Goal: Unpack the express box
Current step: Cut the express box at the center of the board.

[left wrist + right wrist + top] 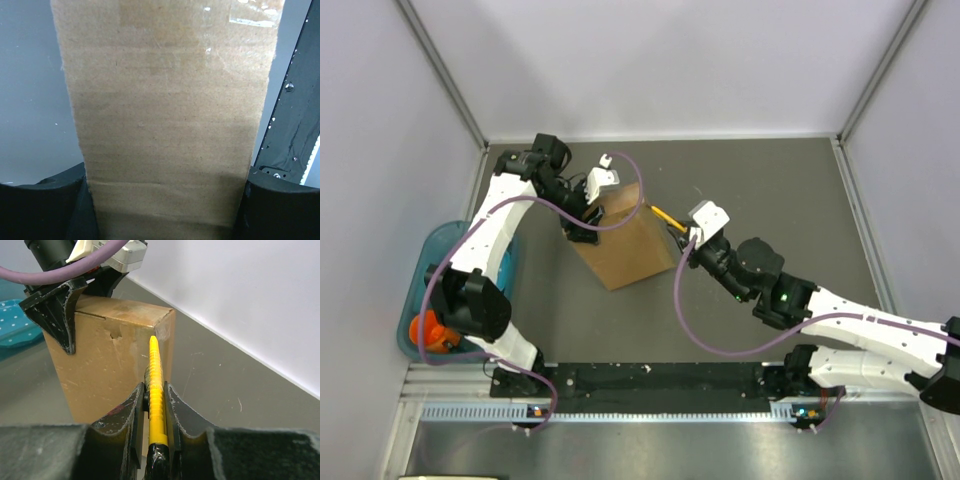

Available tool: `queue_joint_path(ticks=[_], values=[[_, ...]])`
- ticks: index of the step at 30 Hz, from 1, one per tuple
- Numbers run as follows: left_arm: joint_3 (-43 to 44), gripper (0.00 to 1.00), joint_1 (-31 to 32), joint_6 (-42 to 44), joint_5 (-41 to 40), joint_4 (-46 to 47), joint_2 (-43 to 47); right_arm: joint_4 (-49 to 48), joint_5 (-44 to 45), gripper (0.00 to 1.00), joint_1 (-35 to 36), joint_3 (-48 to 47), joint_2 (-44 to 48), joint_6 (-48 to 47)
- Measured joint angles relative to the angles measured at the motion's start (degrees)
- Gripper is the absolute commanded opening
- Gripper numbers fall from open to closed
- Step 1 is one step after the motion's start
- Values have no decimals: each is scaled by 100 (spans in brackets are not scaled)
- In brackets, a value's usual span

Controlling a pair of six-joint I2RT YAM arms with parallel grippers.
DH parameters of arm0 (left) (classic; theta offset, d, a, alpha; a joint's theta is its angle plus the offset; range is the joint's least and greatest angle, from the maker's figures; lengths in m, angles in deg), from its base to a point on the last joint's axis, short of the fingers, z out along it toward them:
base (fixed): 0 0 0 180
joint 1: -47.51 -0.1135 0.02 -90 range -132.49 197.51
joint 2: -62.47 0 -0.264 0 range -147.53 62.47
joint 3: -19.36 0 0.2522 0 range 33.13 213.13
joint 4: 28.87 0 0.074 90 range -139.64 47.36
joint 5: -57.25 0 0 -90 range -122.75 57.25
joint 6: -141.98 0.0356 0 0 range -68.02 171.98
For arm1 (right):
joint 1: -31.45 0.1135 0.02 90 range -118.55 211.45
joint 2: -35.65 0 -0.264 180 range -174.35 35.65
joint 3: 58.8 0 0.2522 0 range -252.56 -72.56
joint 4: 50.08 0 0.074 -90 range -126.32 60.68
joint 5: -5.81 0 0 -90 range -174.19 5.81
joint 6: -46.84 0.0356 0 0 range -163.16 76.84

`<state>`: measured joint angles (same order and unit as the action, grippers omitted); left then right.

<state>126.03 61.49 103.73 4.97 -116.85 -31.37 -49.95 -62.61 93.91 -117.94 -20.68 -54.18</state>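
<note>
The express box (625, 245) is a plain brown cardboard box standing tilted on the dark table. My left gripper (582, 222) clamps its far-left end. In the left wrist view the box (170, 100) fills the gap between both black fingers (40, 205), which press its two sides. My right gripper (156, 400) is shut on a small yellow utility knife (156, 375). The knife's tip points at the upper right corner of the box (105, 365), close to or touching it. From above, the knife (663, 214) reaches from the right gripper (682, 235) toward the box's right edge.
A blue bin (430, 270) with an orange object (425, 330) sits at the table's left edge, behind the left arm. A black rail (650, 378) runs along the near edge. White walls close in the left, back and right sides.
</note>
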Motion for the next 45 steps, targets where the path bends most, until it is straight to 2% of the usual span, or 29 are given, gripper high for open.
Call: queue_joint_path(ticks=[45], values=[[-2,0,22,-9,-7,4,0,-2,-28,0,-11,0,-15,109]])
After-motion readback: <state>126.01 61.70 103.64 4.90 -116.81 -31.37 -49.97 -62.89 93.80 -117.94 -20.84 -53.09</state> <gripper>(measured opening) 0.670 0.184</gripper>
